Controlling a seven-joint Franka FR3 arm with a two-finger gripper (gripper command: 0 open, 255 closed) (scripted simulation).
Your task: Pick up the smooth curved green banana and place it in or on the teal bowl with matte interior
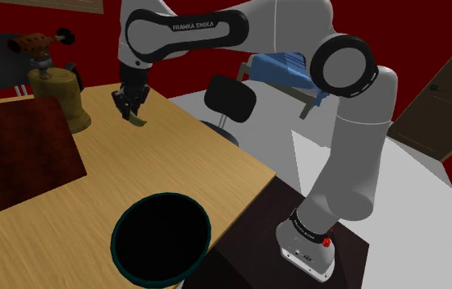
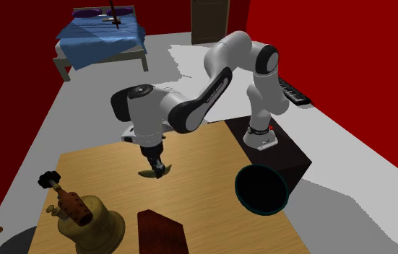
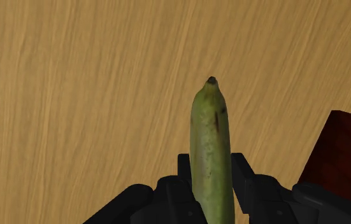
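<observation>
My gripper (image 1: 131, 103) is pinching the green banana (image 1: 139, 121), one finger pressed on each flank. In the wrist view most of the fruit reaches out past my fingertips, its dark tip pointing away over the wooden table (image 1: 183, 160).

In the shoulder view, the banana hangs in the upper left of the frame and looks clear of the tabletop. The teal-rimmed bowl (image 1: 160, 195) sits at lower centre by the table's edge, well apart from me.

I judge the step in hand to be the carry. With so much fruit overhanging my grip, I should travel level and unhurried so it cannot swivel. I should let go only once I am centred above the bowl's dark mouth and low.
</observation>
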